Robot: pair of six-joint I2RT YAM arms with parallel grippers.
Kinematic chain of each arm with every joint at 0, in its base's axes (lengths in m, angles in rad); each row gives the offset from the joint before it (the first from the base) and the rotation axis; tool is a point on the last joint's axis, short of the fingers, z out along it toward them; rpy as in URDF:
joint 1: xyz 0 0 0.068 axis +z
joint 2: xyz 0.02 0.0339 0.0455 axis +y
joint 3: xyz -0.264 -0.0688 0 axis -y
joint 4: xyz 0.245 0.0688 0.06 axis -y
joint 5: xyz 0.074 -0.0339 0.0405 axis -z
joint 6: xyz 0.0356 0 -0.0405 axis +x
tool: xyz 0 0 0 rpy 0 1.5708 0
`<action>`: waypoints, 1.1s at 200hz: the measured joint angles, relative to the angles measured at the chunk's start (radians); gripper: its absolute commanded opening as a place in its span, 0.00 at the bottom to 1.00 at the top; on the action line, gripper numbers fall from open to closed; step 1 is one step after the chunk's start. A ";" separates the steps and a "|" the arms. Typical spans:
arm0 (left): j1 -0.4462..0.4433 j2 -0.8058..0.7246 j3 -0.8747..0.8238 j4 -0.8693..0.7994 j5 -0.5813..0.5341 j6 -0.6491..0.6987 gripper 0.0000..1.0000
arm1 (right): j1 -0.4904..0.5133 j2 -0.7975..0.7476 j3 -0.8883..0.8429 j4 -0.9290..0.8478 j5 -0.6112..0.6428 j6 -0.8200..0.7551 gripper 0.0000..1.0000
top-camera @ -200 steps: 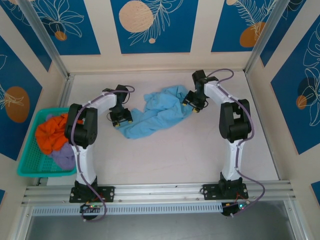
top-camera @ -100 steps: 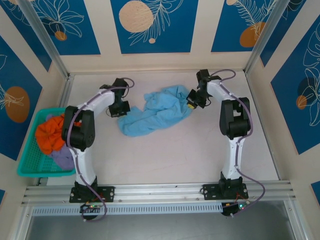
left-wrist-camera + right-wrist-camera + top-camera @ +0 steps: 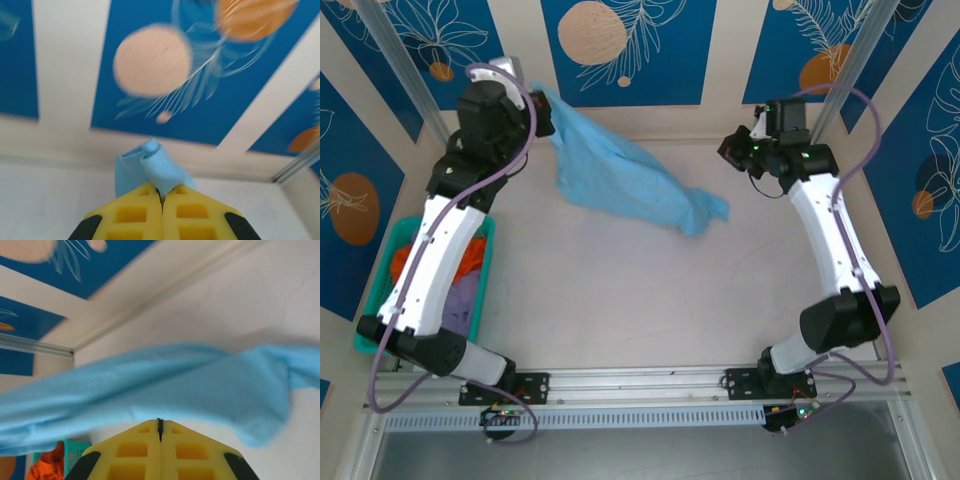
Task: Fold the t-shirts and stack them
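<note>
Two hands: the left hand (image 3: 161, 192) clamps the sky-blue t-shirt (image 3: 630, 180) trailing onto the tabletop (image 3: 620, 290); the right hand (image 3: 160, 421) is closed, empty. A teal basket (image 3: 485, 275) sits left.

This looks like a robot test cell in a lab rather than a home. Two white arms (image 3: 430, 250) trailing purple cables are bolted to an aluminium rail (image 3: 640, 385) at the near edge of a pale counter (image 3: 640, 290). Aluminium posts (image 3: 410, 75) and wall panels (image 3: 628, 50) printed with blue leaf-and-circle patterns box it in.
</note>
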 measured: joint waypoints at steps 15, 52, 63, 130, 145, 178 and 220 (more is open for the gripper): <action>-0.037 -0.011 0.076 0.043 0.031 0.039 0.00 | 0.000 -0.057 0.019 0.035 0.019 -0.002 0.00; -0.085 -0.032 0.180 0.110 0.141 0.084 0.00 | 0.019 -0.167 0.035 0.088 0.056 -0.003 0.01; -0.086 -0.032 0.191 0.115 0.163 0.086 0.00 | 0.023 -0.180 0.035 0.085 0.060 -0.003 0.11; -0.086 -0.002 0.052 -0.061 0.183 0.079 0.00 | 0.083 0.050 -0.002 -0.087 0.052 0.032 0.60; -0.086 0.008 0.017 -0.113 0.164 0.075 0.00 | 0.137 0.156 -0.034 -0.091 -0.008 0.059 0.65; -0.086 0.013 -0.003 -0.189 0.106 0.070 0.00 | 0.295 0.373 -0.089 -0.034 -0.174 0.120 0.68; -0.084 0.015 -0.003 -0.246 -0.083 0.079 0.00 | 0.438 0.570 -0.090 0.003 -0.319 0.183 0.63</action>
